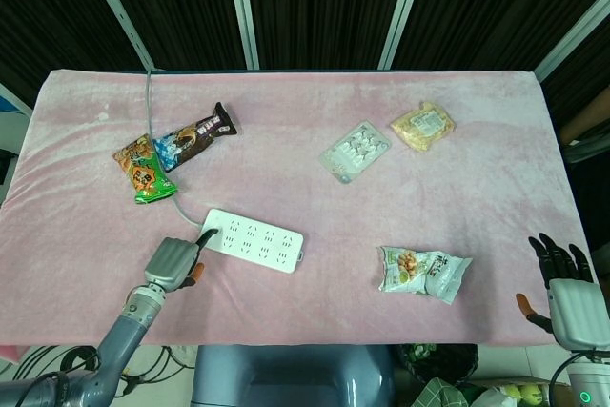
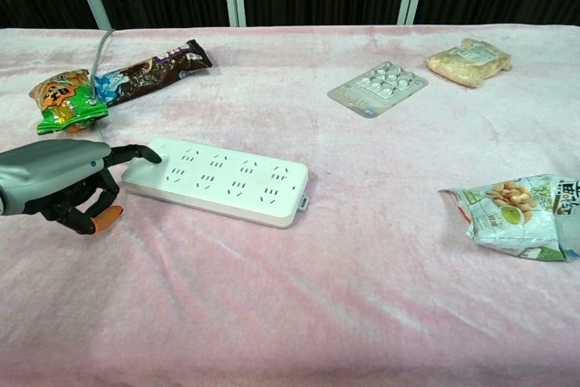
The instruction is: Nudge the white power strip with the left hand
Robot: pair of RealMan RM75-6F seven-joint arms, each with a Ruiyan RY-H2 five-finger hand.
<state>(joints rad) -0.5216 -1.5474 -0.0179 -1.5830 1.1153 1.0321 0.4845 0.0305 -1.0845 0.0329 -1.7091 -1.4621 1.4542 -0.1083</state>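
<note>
Left robot hand [image 2: 63,185] clenched, grasping nothing, one fingertip extended onto the left end of the white power strip [image 2: 217,179], which lies near-left on the pink tabletop [image 2: 381,260]. Fingertip contact suits a push. Right robot hand [image 1: 564,278] released, idle near-right.

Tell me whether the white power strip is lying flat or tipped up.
Flat. The white power strip lies socket side up on the pink cloth, with the left hand touching its near end.
</note>
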